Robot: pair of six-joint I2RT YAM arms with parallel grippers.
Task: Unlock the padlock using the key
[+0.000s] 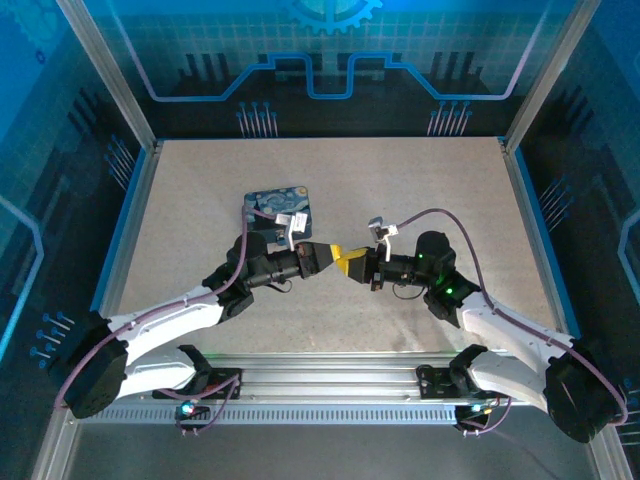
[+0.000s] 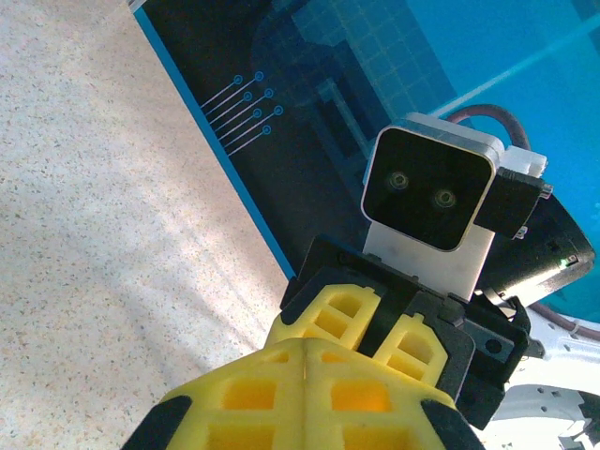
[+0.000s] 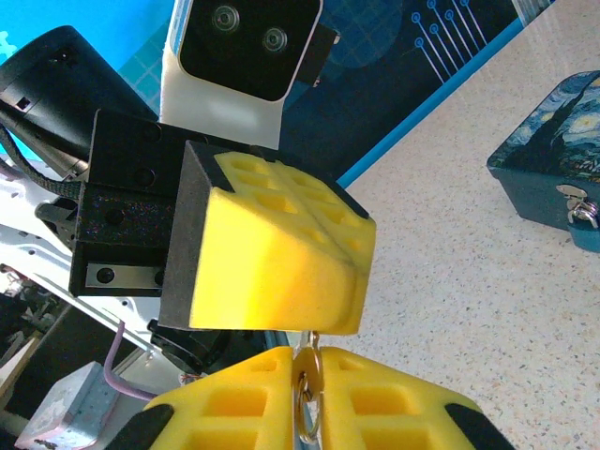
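**White shells, black joints, yellow fingers**

The left arm (image 1: 170,325) and right arm (image 1: 510,335) wear white shells with black joint housings, purple cables (image 1: 440,212) running along them. The left tool (image 1: 336,254) and right tool (image 1: 354,264) have black screwed bodies and yellow grid-pocketed fingers (image 3: 272,253). White wrist cameras (image 2: 431,187) carry black faces

A robotics lab test cell: a speckled table (image 1: 200,200) boxed in by an aluminium frame (image 1: 108,75) and blue circuit-printed panels (image 1: 420,45).

counter (image 1: 420,190): matt, speckled, grainy. tin (image 3: 548,155): glossy print. padlock (image 3: 575,202): shiny silvery metal. right gripper (image 3: 307,375): matt yellow, prob. plastic. key (image 3: 310,349): shiny brassy metal.
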